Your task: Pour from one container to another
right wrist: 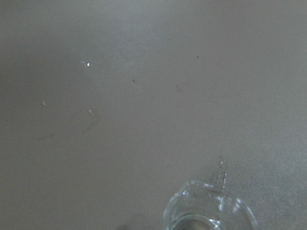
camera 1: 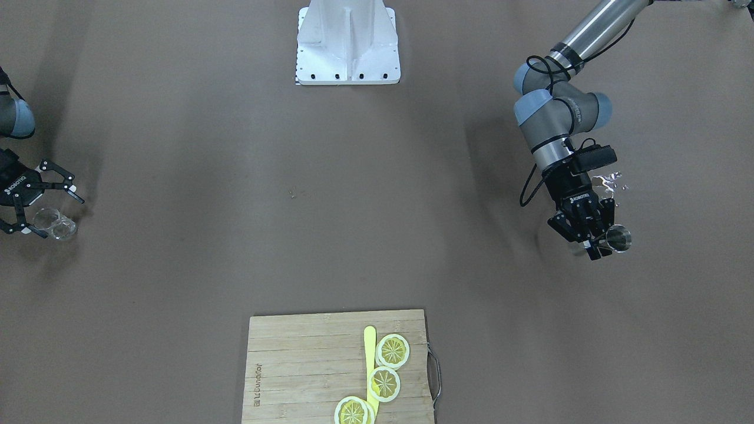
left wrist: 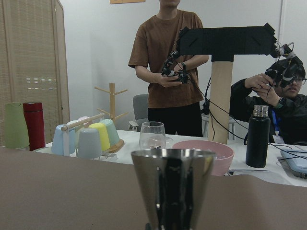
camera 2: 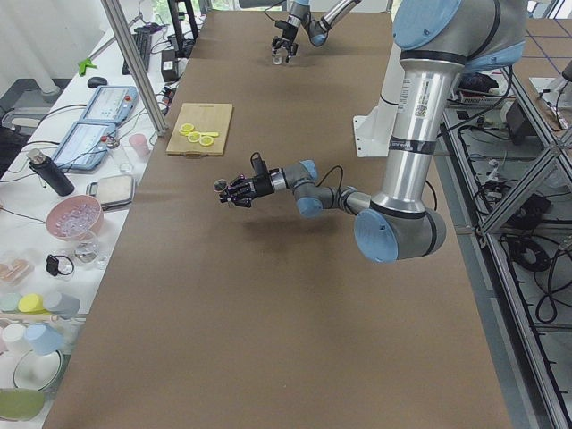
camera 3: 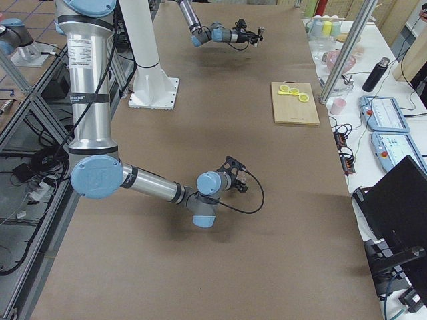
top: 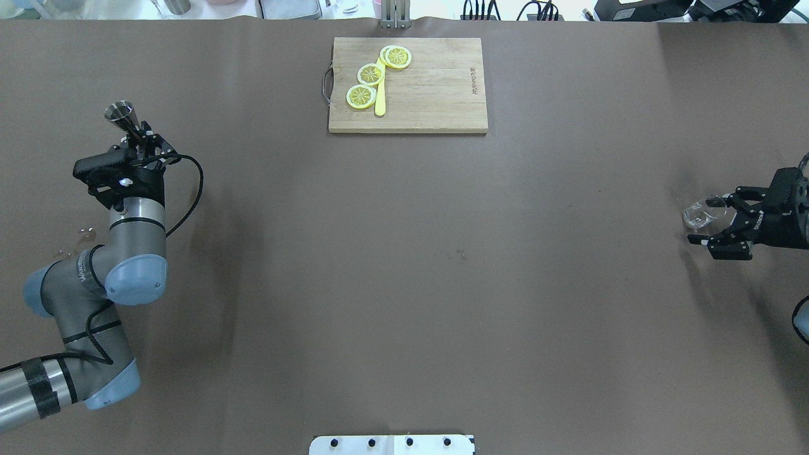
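My left gripper (top: 140,140) is shut on a metal jigger (top: 120,112), held off the table on the left side. In the left wrist view the jigger (left wrist: 172,187) stands upright with its wide mouth up. From the front the jigger (camera 1: 618,238) shows at the tip of the left gripper (camera 1: 594,238). A clear glass (top: 698,213) stands on the table at the far right. My right gripper (top: 701,220) is open with its fingers on either side of the glass (camera 1: 54,224). The right wrist view catches only the glass rim (right wrist: 208,208) at the bottom.
A wooden cutting board (top: 436,95) with lemon slices (top: 361,96) and a yellow knife (top: 380,101) lies at the far middle edge. Shiny droplets (camera 1: 609,182) lie on the table under the left arm. The white robot base (camera 1: 347,44) is at the near edge.
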Robot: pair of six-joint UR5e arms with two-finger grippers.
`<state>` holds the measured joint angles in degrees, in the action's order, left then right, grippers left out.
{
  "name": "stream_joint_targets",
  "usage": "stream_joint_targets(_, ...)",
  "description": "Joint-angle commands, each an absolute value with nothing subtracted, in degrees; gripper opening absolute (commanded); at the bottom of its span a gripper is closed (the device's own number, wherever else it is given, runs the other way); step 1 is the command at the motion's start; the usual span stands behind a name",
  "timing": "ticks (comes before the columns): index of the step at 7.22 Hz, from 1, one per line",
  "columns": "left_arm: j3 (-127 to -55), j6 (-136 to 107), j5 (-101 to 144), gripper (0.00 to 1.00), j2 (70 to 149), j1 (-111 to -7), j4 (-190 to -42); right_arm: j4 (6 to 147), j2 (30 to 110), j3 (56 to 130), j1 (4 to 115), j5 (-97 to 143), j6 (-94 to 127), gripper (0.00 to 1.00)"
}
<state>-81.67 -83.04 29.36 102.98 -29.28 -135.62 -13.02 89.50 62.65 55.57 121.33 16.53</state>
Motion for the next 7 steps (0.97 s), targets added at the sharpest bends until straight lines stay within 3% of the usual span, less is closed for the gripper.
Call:
stream_joint_targets(1, -78.59, -87.24, 29.36, 0.0, 104.67, -30.14, -133.61, -12.83, 91.13, 62.84, 58.34, 123.65, 16.44, 1.0)
stream_joint_targets(3, -77.52, -89.82, 29.36, 0.0, 105.55, -31.2, -130.52, -10.3, 91.84, 63.02, 64.92, 131.45, 16.78, 1.0)
stream_joint_targets(5, -75.95, -90.17, 29.36, 0.0, 106.08, -31.64, -130.43, 1.08, 93.07, 65.73, 70.99, 138.92, 16.79, 1.0)
stream_joint_targets(7, -74.54, -91.14, 29.36, 0.0, 106.96, -31.64, -130.34, 14.96, 98.31, 74.21, 71.63, 140.62, 16.79, 1.0)
